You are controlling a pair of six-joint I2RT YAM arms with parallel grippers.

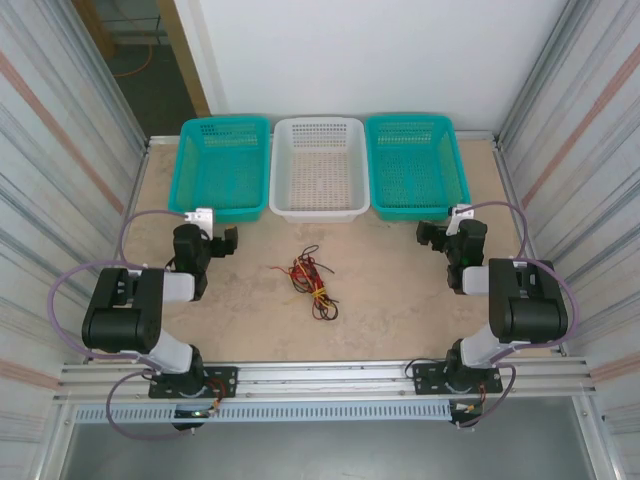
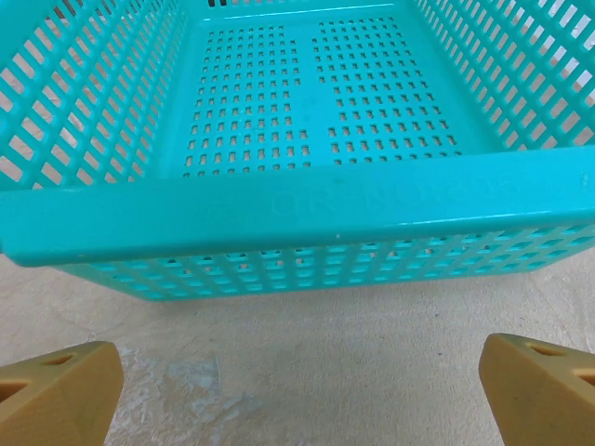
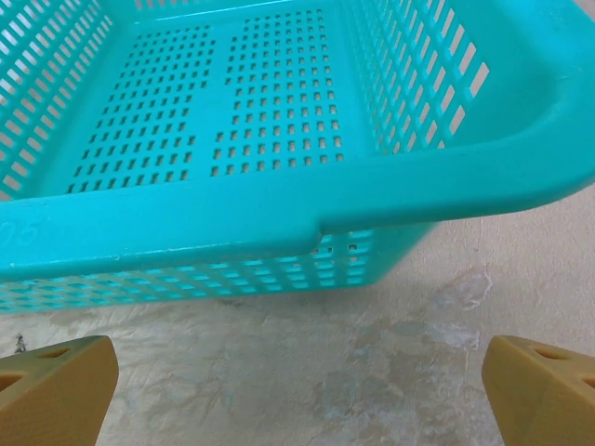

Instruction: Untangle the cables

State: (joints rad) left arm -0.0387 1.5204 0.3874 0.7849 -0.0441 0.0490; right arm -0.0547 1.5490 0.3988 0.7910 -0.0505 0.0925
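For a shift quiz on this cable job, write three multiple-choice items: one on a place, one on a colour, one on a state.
1. Where do the cables lie?
A. inside a basket
B. draped over an arm
C. bunched on the table

2. What colour is the middle basket?
A. teal
B. white
C. red

3. The left pincer is:
A. open and empty
B. shut on a cable
C. shut on a basket rim

Answers:
1 C, the bundle rests on the bare tabletop.
2 B, its mesh is white.
3 A, it gapes wide with nothing in it.
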